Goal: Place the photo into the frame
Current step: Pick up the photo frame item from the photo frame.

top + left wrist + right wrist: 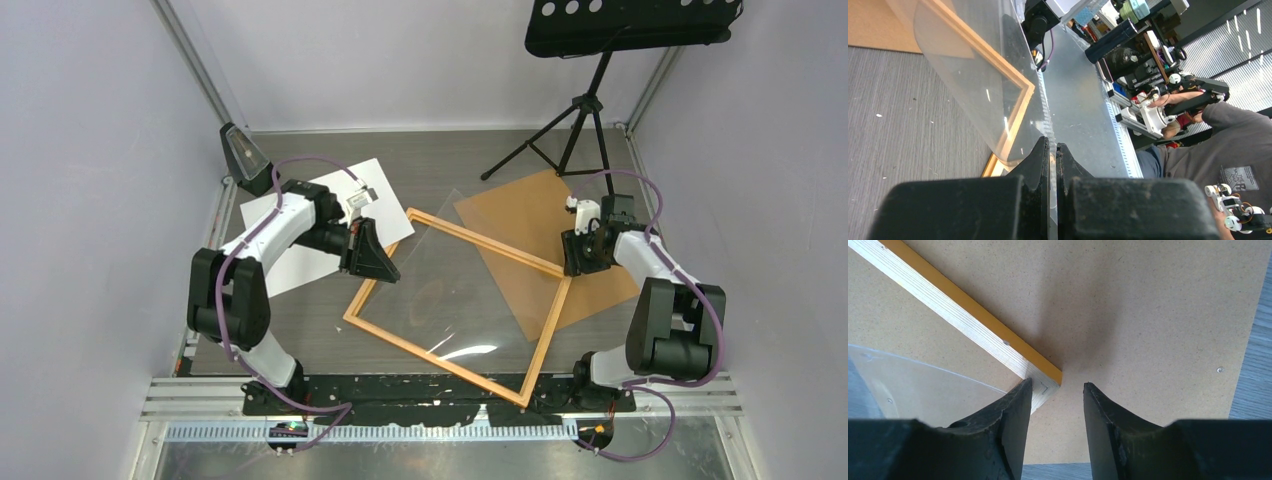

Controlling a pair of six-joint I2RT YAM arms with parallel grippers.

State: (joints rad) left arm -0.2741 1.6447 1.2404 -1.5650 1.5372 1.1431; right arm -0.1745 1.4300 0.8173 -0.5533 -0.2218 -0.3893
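At mid-table: frame, one corner on backing board. Left gripper clamped on clear sheet's edge; right gripper half-parted, empty, at that corner. Photo — white side up — back-left.

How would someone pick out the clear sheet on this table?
Find the orange frame lying mid-table. The sheet spans its opening, one edge pinched in the left claw. Unlike the brown board and the white face-down photo nearby, it is see-through.

Pale grey walls enclose a grey wood-grain tabletop; a black tripod music stand stands back right.
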